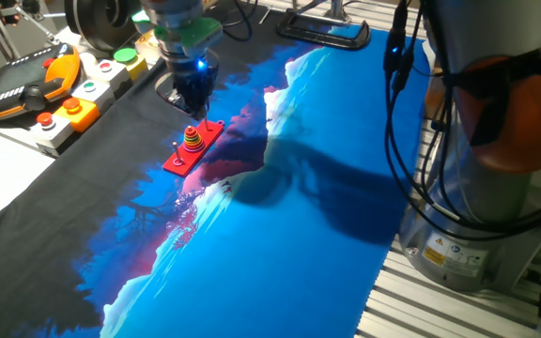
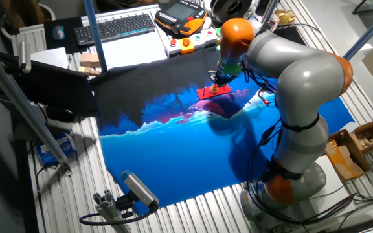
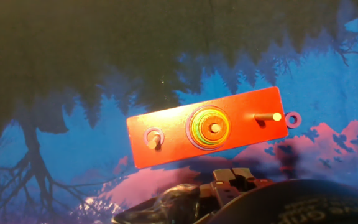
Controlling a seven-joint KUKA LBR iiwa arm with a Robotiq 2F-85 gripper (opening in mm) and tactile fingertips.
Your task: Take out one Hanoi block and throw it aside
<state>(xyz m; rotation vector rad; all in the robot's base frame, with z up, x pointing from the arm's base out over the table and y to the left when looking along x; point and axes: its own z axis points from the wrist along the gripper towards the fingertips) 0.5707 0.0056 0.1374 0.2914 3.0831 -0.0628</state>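
The flat red pegged base lies on the blue printed cloth. Its middle peg carries a stack of green, yellow and orange rings. A tiny purple ring, the Hanoi block, lies flat on the cloth just off the base's right end, beside the bare right peg. The left peg has a small ring-like outline at its foot. My gripper hangs just above the base, and it also shows in the other fixed view. Only dark finger parts show in the hand view, holding nothing visible.
A teach pendant and a button box sit at the back left just beyond the black cloth. A keyboard lies beyond the cloth. The arm's base stands at the cloth's right edge, with cardboard boxes beside it.
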